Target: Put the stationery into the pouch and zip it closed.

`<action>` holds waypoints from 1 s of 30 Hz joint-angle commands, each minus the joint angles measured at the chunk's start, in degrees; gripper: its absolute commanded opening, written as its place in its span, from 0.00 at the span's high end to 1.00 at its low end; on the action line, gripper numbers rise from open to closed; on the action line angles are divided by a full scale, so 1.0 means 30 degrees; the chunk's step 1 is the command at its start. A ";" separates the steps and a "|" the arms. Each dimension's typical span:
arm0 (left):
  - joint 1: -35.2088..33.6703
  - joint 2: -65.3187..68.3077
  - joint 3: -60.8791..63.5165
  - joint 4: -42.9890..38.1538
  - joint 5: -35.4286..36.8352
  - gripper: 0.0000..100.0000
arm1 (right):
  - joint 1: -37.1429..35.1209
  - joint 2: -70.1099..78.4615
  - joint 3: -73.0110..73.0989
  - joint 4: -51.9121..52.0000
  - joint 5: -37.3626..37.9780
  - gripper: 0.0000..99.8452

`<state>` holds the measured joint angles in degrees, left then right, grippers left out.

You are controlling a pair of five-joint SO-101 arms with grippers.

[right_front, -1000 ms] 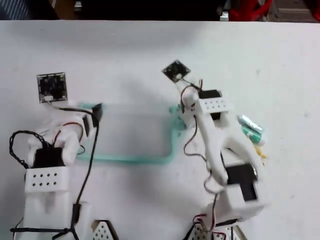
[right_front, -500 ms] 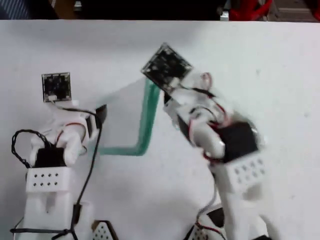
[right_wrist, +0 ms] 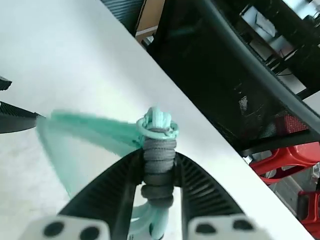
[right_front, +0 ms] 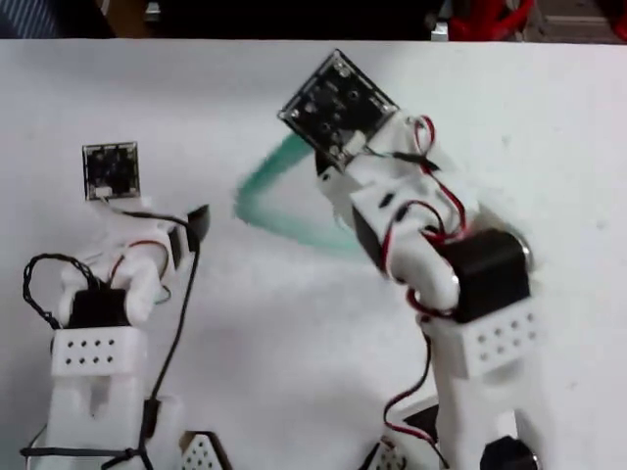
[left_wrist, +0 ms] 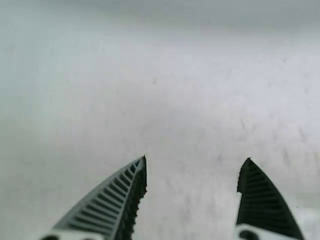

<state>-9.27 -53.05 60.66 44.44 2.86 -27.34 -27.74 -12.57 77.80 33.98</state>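
Right gripper (right_wrist: pixel 159 150) first: its jaws are clamped tight on the grey cord pull (right_wrist: pixel 159 167), and we see a teal ring (right_wrist: pixel 157 127) looped just past the fingertips. From that pull the pouch (right_wrist: pixel 85 132) fans away from the gripper, see-through with teal edging and blurred at its far side. In the high view it shows as a teal angle just beside the right arm's wrist, between the two arms. Whether any part of it touches the worktop (right_front: pixel 294 372), we cannot tell.

Over to the left gripper (left_wrist: pixel 195 167): jaws well apart, ribbed black fingers pointing out over the white worktop, which shows plainly between them. From above, this gripper sits near the pouch's far corner with a small gap between the two. The left arm's body lies low at the near left of the worktop.

Beyond the worktop's far edge, the right wrist view catches a black chair (right_wrist: pixel 225 75).
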 commanded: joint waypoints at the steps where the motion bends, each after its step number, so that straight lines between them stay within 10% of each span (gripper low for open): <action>1: 0.0190 -0.0132 -0.0147 0.0000 -0.0176 0.71 | -0.0190 0.0190 -0.0821 -0.0601 0.0000 0.98; 25: 0.0366 -0.5231 -0.0527 0.2725 -0.1114 0.70 | 0.3619 -0.0015 0.1993 0.1333 -0.0850 0.98; 30: 0.3736 -0.9626 -0.0615 0.5187 -0.2930 0.70 | 0.3619 -0.2037 0.2286 0.4117 0.3399 0.98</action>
<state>-4.79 -75.03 60.66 56.66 -3.21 -16.88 -29.41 -5.89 86.24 37.58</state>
